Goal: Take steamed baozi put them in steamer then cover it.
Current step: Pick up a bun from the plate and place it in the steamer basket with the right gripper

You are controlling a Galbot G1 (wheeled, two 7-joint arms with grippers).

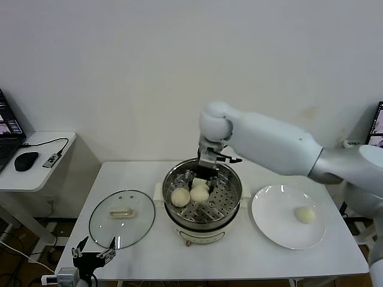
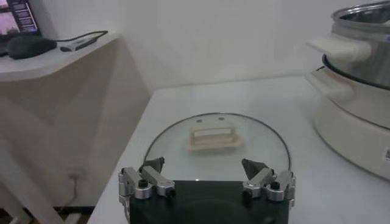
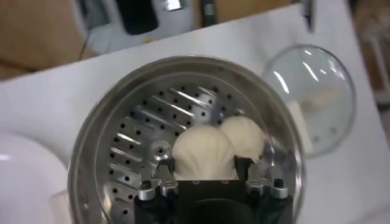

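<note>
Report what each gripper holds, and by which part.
The right gripper grips a baozi by its sides, over the steamer tray. The left gripper is open and holds nothing, near the glass lid.

Even, bright indoor light, soft shadows

The head view is evenly lit, with the white worktop (image 1: 143, 251) near washed out. Glare streaks the steamer (image 3: 183, 122) tray and the glass lid (image 3: 314, 97) in the right wrist view; the left wrist view looks hazy and soft.
</note>
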